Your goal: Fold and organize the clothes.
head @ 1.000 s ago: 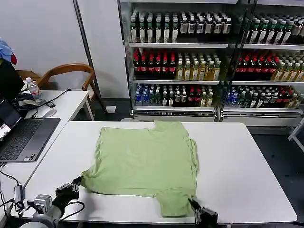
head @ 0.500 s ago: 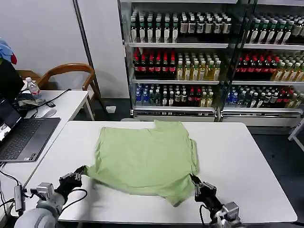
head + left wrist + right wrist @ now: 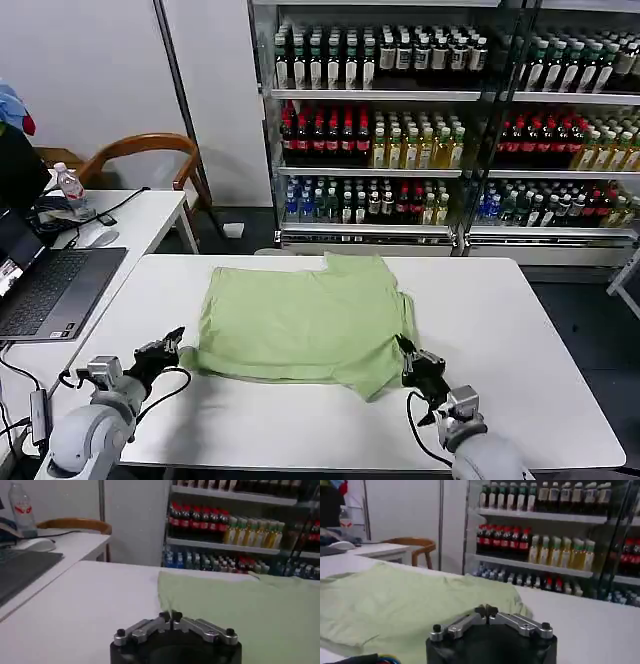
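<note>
Pinching the near left corner of the light green polo shirt (image 3: 305,320), the left gripper (image 3: 172,345) sits at about 8 o'clock on the white table (image 3: 520,330), fingertips pressed together on the cloth. At 5 o'clock the right gripper (image 3: 407,352) clamps the near right shoulder. Between them the shirt lies mid-table, its near edge doubled over.

You are facing a shop-like test room: stocked drink shelves (image 3: 450,130) behind a white table (image 3: 520,330), laptop desk (image 3: 140,225) at your left.
</note>
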Controlling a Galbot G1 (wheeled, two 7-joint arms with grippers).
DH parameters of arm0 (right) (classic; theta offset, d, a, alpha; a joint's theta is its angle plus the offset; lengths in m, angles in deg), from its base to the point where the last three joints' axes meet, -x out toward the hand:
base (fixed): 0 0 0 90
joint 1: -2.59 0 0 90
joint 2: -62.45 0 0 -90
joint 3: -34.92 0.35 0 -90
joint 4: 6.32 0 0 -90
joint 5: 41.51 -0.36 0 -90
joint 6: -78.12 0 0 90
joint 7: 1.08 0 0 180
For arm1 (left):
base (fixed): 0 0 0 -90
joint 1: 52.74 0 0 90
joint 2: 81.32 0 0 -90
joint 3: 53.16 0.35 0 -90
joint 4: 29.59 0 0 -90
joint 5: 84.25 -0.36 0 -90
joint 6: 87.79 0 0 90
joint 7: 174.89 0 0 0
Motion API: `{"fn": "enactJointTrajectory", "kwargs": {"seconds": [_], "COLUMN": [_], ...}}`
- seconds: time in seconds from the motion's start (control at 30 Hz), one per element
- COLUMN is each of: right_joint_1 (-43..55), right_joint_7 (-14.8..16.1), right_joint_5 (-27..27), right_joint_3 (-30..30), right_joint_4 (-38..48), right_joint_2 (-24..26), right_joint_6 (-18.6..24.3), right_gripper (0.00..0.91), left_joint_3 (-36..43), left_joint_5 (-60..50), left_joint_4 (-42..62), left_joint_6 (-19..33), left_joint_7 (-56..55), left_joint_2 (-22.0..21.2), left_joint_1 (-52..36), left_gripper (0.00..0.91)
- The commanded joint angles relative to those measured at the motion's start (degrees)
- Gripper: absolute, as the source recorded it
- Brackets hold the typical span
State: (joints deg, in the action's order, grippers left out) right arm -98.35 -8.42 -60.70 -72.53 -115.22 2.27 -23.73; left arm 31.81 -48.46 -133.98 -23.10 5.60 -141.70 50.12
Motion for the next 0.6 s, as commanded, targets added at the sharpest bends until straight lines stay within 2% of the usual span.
{"fn": "enactJointTrajectory", "kwargs": {"seconds": [0.03, 0.23, 0.27, 0.3, 0.33, 0.6], "right_joint_1": [4.96, 4.7, 4.73, 4.79, 4.94, 5.23], "right_joint_7": [-0.13, -0.09, -0.16, -0.19, -0.37, 0.28], "right_joint_5": [2.5, 2.76, 2.76, 2.74, 2.7, 2.71], "right_joint_3": [-0.98, -1.01, -0.97, -0.96, -0.98, -2.01], "right_joint_4": [3.93, 4.08, 4.2, 4.3, 4.52, 6.01], "right_joint_2": [-1.08, -1.25, -1.37, -1.42, -1.52, -1.86], "right_joint_6": [-0.39, -0.08, -0.03, -0.01, 0.01, 0.19], "right_gripper": [0.0, 0.0, 0.0, 0.0, 0.0, 0.0], "left_joint_3": [2.72, 1.76, 1.39, 1.23, 0.89, -0.64], "left_joint_5": [1.22, 1.29, 1.28, 1.29, 1.25, 0.86], "left_joint_4": [5.61, 4.49, 4.13, 3.98, 3.51, -0.12], "left_joint_6": [-0.01, 0.07, 0.2, 0.26, 0.43, 2.7], "left_joint_7": [-0.02, 0.25, 0.31, 0.31, 0.39, 1.06], "left_joint_2": [-0.02, 0.49, 0.63, 0.7, 0.77, 0.68], "left_joint_1": [-6.99, -6.0, -5.7, -5.59, -5.38, -2.37], "left_gripper": [0.04, 0.06, 0.322, 0.856, 0.907, 0.907]}}
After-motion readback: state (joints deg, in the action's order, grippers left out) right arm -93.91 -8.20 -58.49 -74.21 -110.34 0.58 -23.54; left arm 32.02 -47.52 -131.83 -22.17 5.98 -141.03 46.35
